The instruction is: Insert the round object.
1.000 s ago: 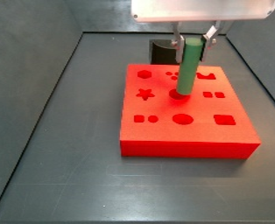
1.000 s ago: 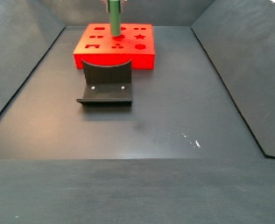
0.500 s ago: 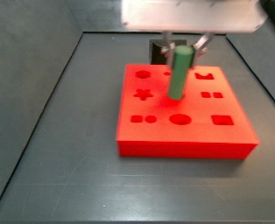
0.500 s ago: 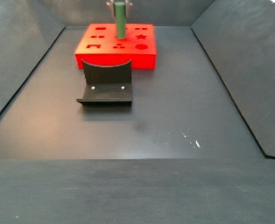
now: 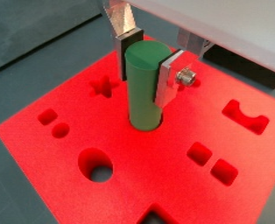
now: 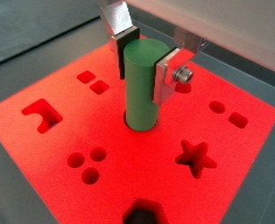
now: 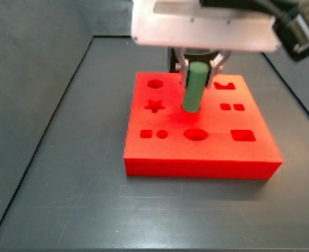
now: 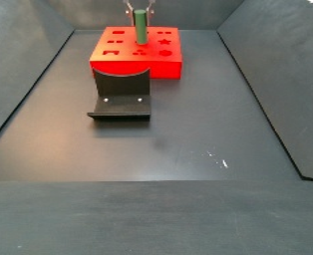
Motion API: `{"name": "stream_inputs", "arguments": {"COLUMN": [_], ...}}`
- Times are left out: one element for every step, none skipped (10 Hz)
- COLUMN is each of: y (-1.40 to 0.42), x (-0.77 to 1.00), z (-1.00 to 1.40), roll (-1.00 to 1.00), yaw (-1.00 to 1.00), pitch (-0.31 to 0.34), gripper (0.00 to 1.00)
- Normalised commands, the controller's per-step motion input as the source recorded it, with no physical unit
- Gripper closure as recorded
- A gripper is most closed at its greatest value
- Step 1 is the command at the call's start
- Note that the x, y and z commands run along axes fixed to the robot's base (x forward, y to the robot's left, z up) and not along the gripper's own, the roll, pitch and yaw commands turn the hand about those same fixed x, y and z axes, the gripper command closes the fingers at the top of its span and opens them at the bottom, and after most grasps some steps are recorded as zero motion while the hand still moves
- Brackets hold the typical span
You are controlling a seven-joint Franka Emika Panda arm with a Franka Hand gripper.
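The green peg [image 5: 144, 92] stands upright on the red block [image 5: 58, 118], with its lower end in a round hole near the block's middle. My gripper [image 5: 148, 66] is shut on the peg's upper part, one silver finger [image 5: 126, 39] on each side. Both wrist views show this; the peg [image 6: 141, 87] rises from the block [image 6: 239, 149]. In the side views the peg [image 7: 194, 87] [image 8: 140, 26] stands under the gripper [image 7: 197, 61] in the block's hole.
The block's top has several other cut-outs, among them a star [image 6: 196, 157] and a round hole [image 5: 95, 164]. The dark grey curved holder [image 8: 121, 98] stands on the floor near the block's side. Dark walls [image 8: 26, 70] border the floor.
The gripper and peg have shifted towards the block's middle and the peg has gone down into its hole. The red block has slid a little across the floor.
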Motion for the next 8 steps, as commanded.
{"name": "stream_inputs", "arguments": {"y": [-0.32,-0.31,-0.3,-0.25,0.0,0.01,0.09,0.0], "x": [0.05,0.05,0.05,0.08,0.13,0.03,0.0,0.0], "z": [-0.95,-1.0,-1.0,-1.0,-1.0,-0.93,-0.78,0.0], "roll": [0.21,0.14,0.11,0.12,0.0,-0.11,-0.19,0.0], "yaw": [-0.01,0.0,0.0,0.0,0.0,-0.07,-0.1,0.0], "pitch": [-0.041,-0.067,-0.083,-0.08,-0.054,-0.051,-0.009,0.0], "gripper": [1.0,1.0,1.0,1.0,1.0,1.0,1.0,1.0]}}
